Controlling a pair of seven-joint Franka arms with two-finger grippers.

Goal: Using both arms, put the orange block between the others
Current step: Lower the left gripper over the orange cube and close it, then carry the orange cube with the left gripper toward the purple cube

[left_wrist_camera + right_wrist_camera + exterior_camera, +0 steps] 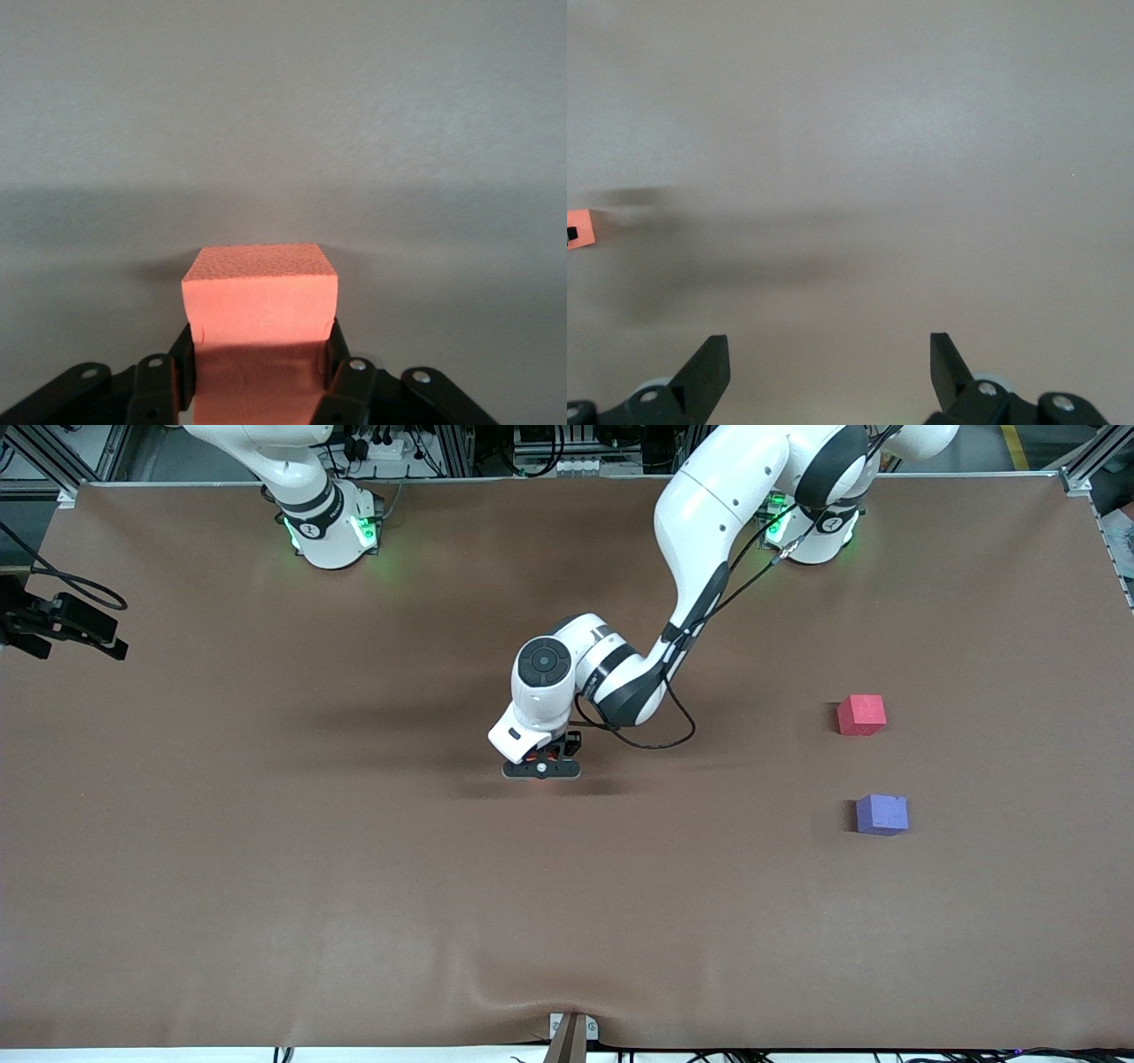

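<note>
Left claw [542,767] low at mid-bench, fingers [341,376] pressed to both sides of the orange block [260,301], clamped on it. Block apparently resting on the bench [266,850] or barely off it; cannot tell which. So, by the look of it: grasp made, carry and placement not yet done.

Outward from that claw, toward the left arm's end of the bench: red cube [861,715] and purple cube [881,815], well apart from the claw, purple one nearer the front camera, bare gap between the two. Gap unfilled; block to go there.

Right claw [830,367] at the left edge of the front view, fingers wide apart, holding nothing, over bare bench; sliver of orange at the edge of its wrist view. Right arm waiting.

No brand, label or writing readable anywhere.
</note>
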